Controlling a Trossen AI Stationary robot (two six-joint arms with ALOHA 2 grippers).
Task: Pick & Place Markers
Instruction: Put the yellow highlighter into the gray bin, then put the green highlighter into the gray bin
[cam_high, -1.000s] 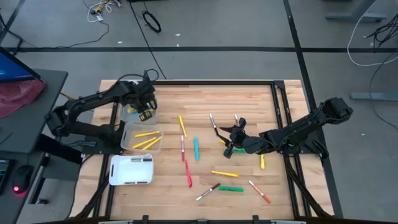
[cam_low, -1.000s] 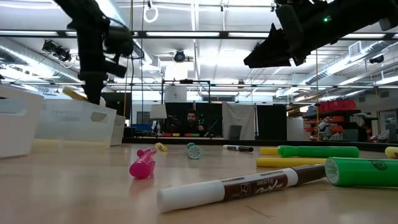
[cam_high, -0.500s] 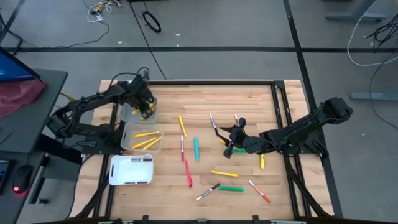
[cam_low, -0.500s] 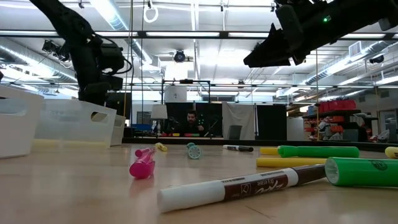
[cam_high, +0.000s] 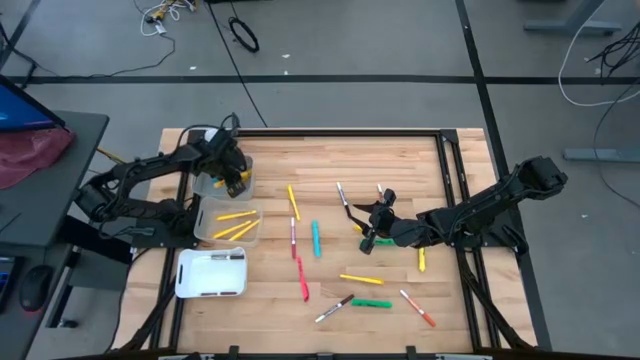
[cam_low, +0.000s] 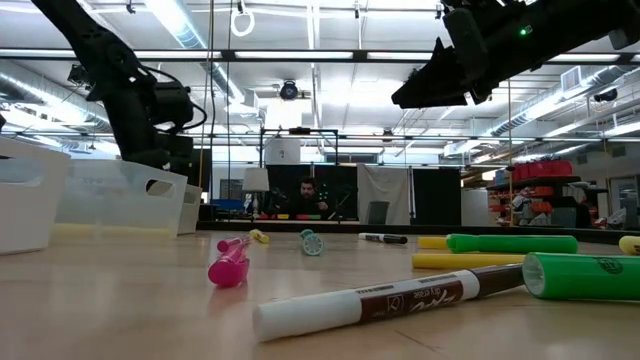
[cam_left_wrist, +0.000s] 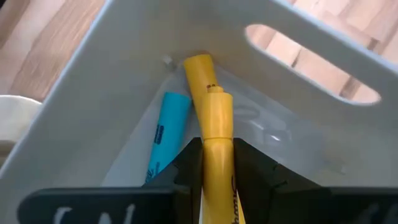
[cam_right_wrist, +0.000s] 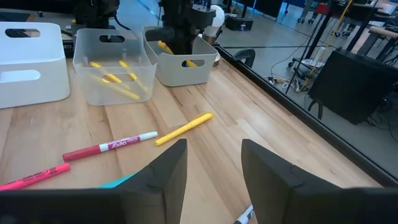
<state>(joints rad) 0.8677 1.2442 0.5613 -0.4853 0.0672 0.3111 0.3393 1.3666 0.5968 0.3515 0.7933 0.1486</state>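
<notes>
Gripping a yellow marker inside the far white bin, left gripper reaches down beside a light blue marker; right gripper hovers open mid-table.

We see a yellow marker pinched nose-down in the far-left bin, next to a light blue marker lying in it. Three more yellow markers lie in the clear bin just nearer. The loose markers, red, green, yellow, blue and white, lie scattered flat mid-table toward the near edge.
</notes>
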